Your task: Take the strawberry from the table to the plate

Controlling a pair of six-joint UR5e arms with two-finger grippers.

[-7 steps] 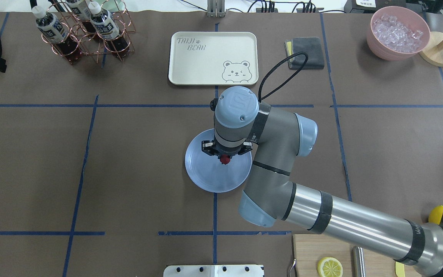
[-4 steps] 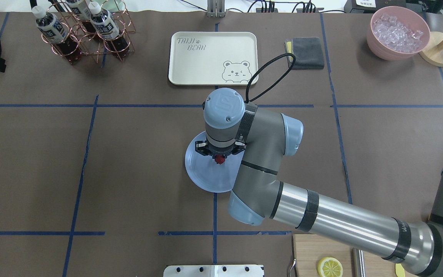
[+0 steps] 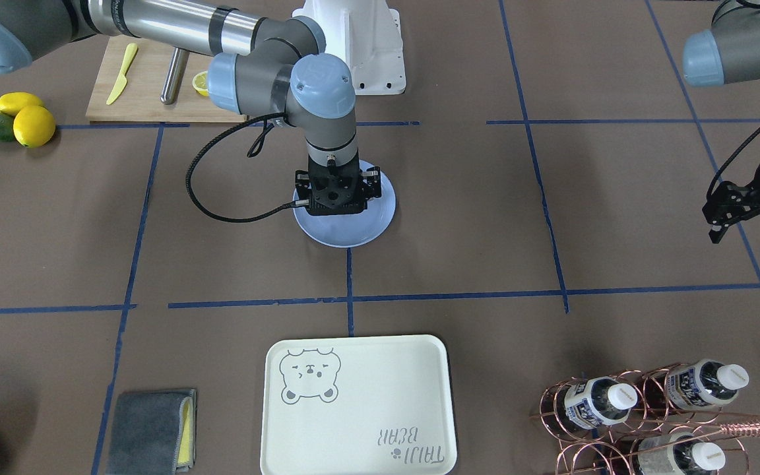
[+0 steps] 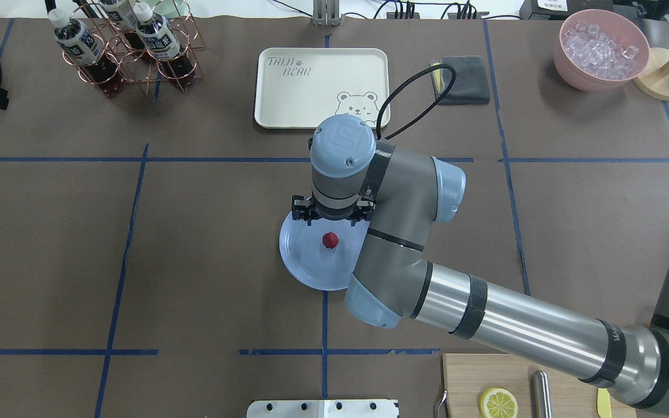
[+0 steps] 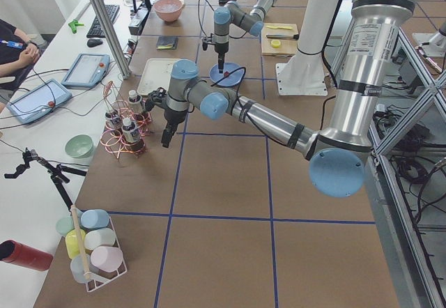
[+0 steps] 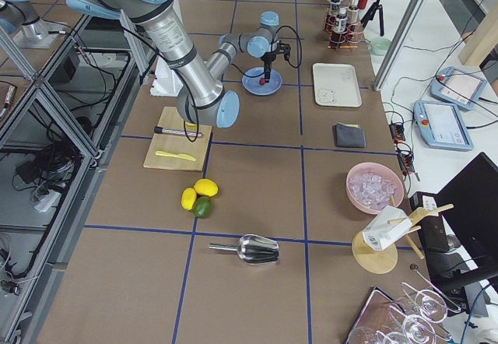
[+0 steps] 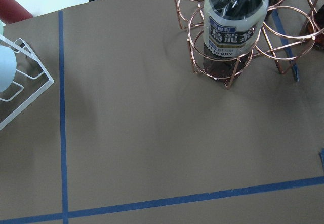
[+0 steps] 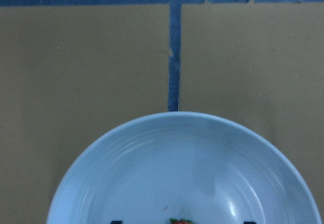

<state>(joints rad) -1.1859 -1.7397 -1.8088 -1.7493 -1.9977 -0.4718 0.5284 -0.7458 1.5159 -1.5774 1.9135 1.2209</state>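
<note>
The strawberry (image 4: 329, 240), small and dark red, lies loose near the middle of the light-blue plate (image 4: 311, 268) on the brown table (image 4: 195, 232). My right gripper (image 4: 331, 224) hangs just above and behind the berry, open, touching nothing. In the right wrist view the plate (image 8: 177, 153) fills the lower half, and the strawberry (image 8: 179, 221) shows at the bottom edge between two dark fingertips (image 8: 116, 222). The front-facing view hides the berry behind the right wrist over the plate (image 3: 347, 235). My left gripper (image 3: 753, 231) hovers open far off, near the bottle rack.
A cream bear-print tray (image 4: 322, 87) lies behind the plate. At the back are a copper bottle rack (image 4: 128, 49), a grey cloth (image 4: 465, 78) and a pink bowl of ice (image 4: 600, 49). A cutting board (image 4: 509, 377) holds a lemon half (image 4: 497, 402). Lemons and an avocado (image 3: 20, 119) lie nearby.
The right gripper, shut on the strawberry over the plate before, has opened and lifted back. The berry now rests on the plate by itself.
</note>
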